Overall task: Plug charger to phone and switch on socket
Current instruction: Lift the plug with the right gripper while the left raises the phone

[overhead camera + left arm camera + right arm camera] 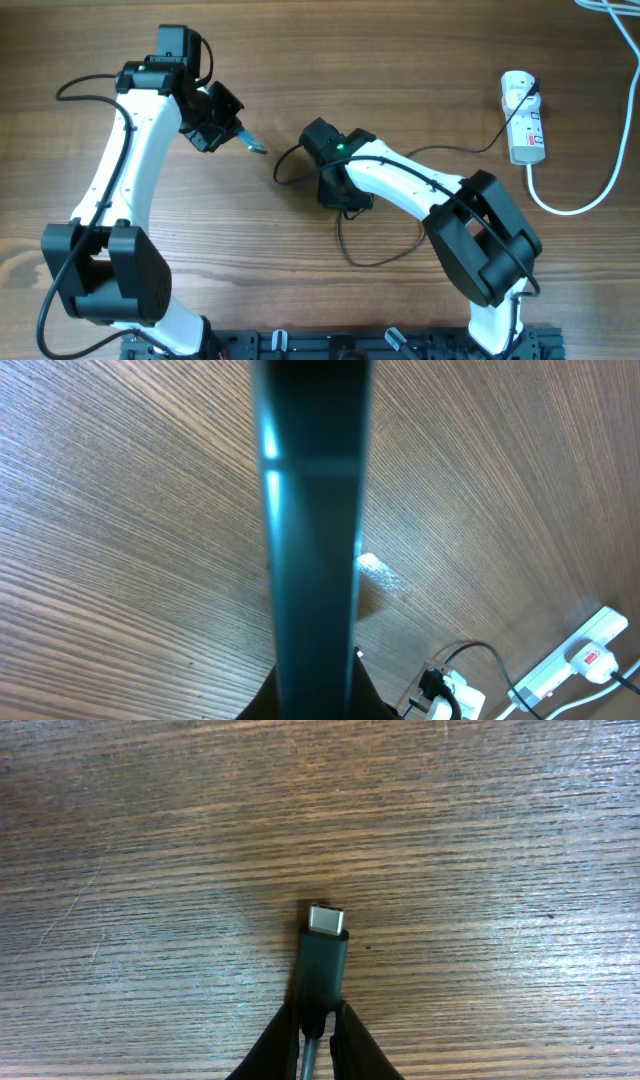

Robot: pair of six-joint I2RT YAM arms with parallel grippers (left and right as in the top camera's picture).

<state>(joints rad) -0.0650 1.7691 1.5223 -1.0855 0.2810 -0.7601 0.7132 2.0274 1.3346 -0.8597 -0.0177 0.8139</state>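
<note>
Your left gripper [228, 128] sits upper left of centre in the overhead view, clamped on the phone [310, 510]. In the left wrist view the phone fills the middle as a tall teal strip, and from above only its end pokes out to the gripper's right. Your right gripper [320, 1025] is at the centre of the overhead view, its 2 fingers [268, 1055] narrowly open around the charger [325, 955] just behind the plug tip, which points up the frame over the table [150, 840]. Plug and phone are apart. The black cable loops below the right wrist and runs right to the socket [524, 118] at upper right, whose white cord [572, 211] curves toward the right edge
</note>
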